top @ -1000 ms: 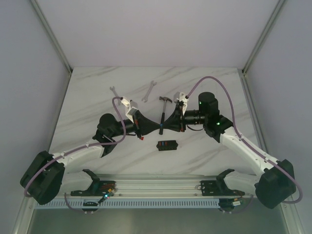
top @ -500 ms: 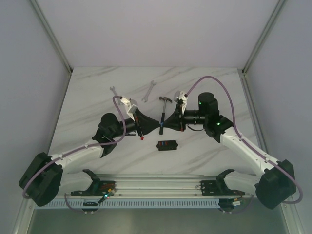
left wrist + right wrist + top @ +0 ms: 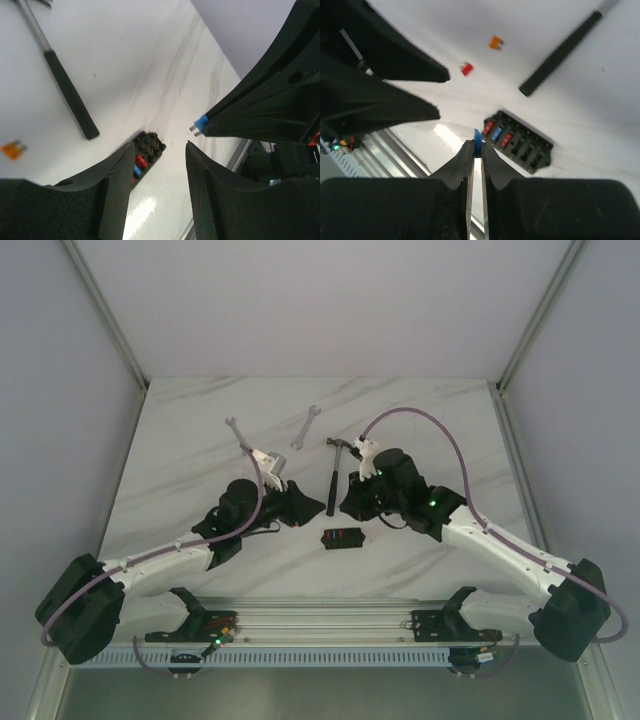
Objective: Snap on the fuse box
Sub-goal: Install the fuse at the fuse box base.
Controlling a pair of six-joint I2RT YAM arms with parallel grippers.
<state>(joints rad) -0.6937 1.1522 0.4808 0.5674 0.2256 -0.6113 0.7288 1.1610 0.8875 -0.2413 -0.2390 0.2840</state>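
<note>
Right wrist: my right gripper (image 3: 475, 146) pinches a blue fuse (image 3: 477, 136), left gripper (image 3: 160, 146) gapes empty; the fuse box (image 3: 517, 142) looks light, rigid, probably skiddy, so I'd clamp its long sides.

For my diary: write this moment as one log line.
right gripper: shut on small blue fuse | left gripper: open | black rectangular fuse box: on white table

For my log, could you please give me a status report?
Left gripper open. Right gripper shut on blue fuse. Fuse box untouched; hammer beside, not blocking.
</note>
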